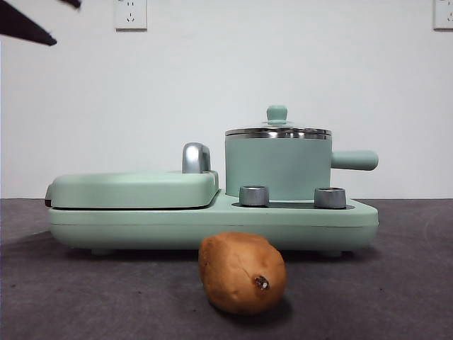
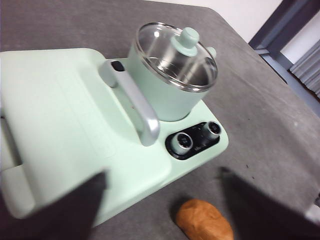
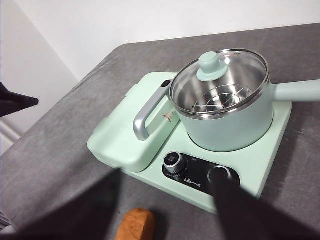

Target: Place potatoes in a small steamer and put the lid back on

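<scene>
The potato (image 1: 242, 273), oval with orange-brown skin and a dark spot, lies on the grey table in front of the appliance. It also shows in both wrist views, potato (image 2: 204, 220) and potato (image 3: 136, 225). The mint-green small steamer (image 1: 277, 166) stands on the right half of the base with its handle pointing right. The glass lid (image 1: 277, 131) rests on its rim; through the lid (image 3: 218, 80) I see a wire rack inside. My left gripper (image 2: 164, 175) and right gripper (image 3: 167, 176) both hover above the table's near side, open and holding nothing.
The flat griddle cover (image 1: 134, 188) with a chrome handle (image 1: 196, 157) fills the left half of the base. Two dials (image 1: 254, 195) sit on the front ledge below the steamer. A black arm tip (image 1: 28, 25) shows at the top left corner.
</scene>
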